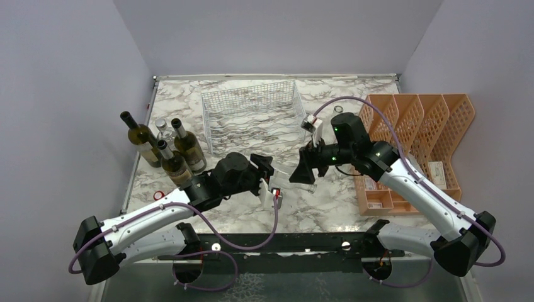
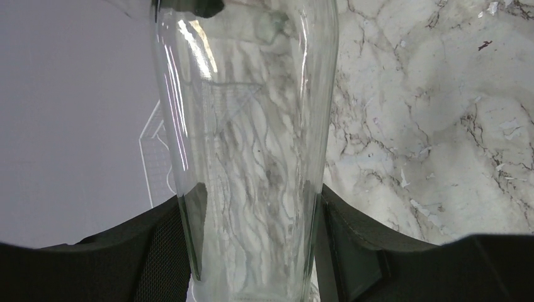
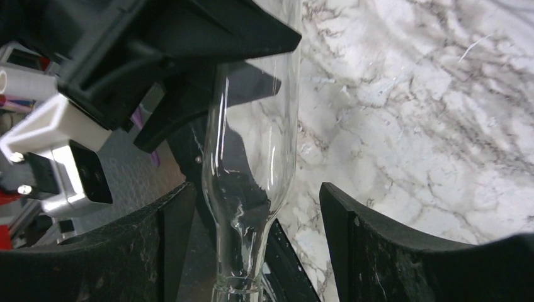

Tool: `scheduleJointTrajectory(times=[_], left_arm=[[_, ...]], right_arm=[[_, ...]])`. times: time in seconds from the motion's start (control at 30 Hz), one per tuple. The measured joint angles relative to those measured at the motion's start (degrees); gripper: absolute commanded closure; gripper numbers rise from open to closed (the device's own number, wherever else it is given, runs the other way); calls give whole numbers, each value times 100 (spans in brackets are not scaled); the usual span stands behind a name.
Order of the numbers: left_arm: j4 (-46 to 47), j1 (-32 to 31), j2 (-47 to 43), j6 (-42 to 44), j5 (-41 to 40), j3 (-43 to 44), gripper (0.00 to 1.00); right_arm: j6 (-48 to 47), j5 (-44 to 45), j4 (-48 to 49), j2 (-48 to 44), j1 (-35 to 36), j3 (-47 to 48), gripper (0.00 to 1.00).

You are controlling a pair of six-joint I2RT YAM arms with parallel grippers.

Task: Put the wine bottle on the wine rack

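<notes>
From above, the clear wine bottle (image 1: 284, 172) hangs between the left gripper (image 1: 272, 177) and the right gripper (image 1: 297, 173), near the wine rack (image 1: 252, 116) but not on it. The left wrist view shows that gripper's jaws clamped on the bottle's wide, slick body. In the right wrist view the jaws stand spread astride the neck without touching it; the bottle looks empty, so probably light, rigid and breakable.

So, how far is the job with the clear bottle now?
Done: the clear bottle is picked up, clamped at its body by the left fingers. In hand: its neck lies between the right fingers, which do not touch the glass, so it looks like a handover. Left: laying it on the wine rack, where no bottle lies yet. Other bottles stand beside it.
</notes>
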Motion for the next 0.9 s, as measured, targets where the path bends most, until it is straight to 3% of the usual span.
scheduleJointTrajectory(times=[0.5, 0.8, 0.9], left_arm=[[293, 7, -192, 243, -144, -251, 100], [295, 17, -181, 448, -249, -264, 100], [304, 20, -162, 472, -249, -264, 100]], right_arm=[[557, -413, 796, 225, 247, -623, 42], [785, -409, 1165, 417, 422, -699, 27], [831, -402, 1266, 448, 496, -754, 30]])
